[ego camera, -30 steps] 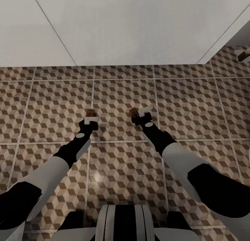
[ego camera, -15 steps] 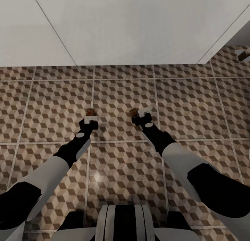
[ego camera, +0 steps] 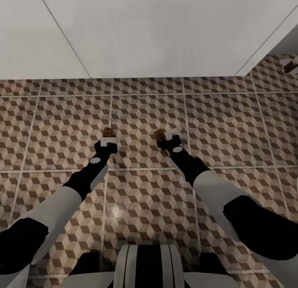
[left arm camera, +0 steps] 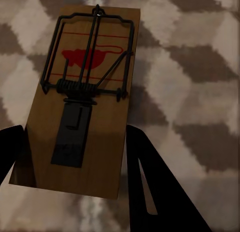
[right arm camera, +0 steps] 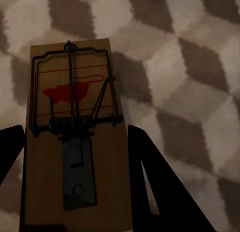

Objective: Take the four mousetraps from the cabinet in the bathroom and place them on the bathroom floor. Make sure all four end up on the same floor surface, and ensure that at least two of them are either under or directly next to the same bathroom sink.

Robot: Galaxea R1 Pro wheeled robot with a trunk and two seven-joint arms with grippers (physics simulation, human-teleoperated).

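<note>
Two mousetraps hang just over the bathroom floor (ego camera: 223, 126), one in each gripper. My left gripper (ego camera: 110, 140) is shut on the edges of a wooden mousetrap (ego camera: 108, 132). In the left wrist view this mousetrap (left arm camera: 87, 106) sits slightly askew between the dark fingers (left arm camera: 150, 177), wire bar and red spot facing up. My right gripper (ego camera: 167, 135) is shut on the other mousetrap (ego camera: 158, 134), and in the right wrist view that board (right arm camera: 75, 142) casts a shadow on the tiles. The cabinet is out of view. I cannot tell whether the white body ahead belongs to the bathroom sink.
A broad white surface (ego camera: 149, 31) with thin seams spans the far side, ending where the cube-pattern tiles begin. A small pale object (ego camera: 289, 65) lies on the tiles at the far right edge. My base (ego camera: 145, 265) stands at the near edge.
My left gripper and its mousetrap have crept slightly forward, away from me. The right arm has not visibly moved.
</note>
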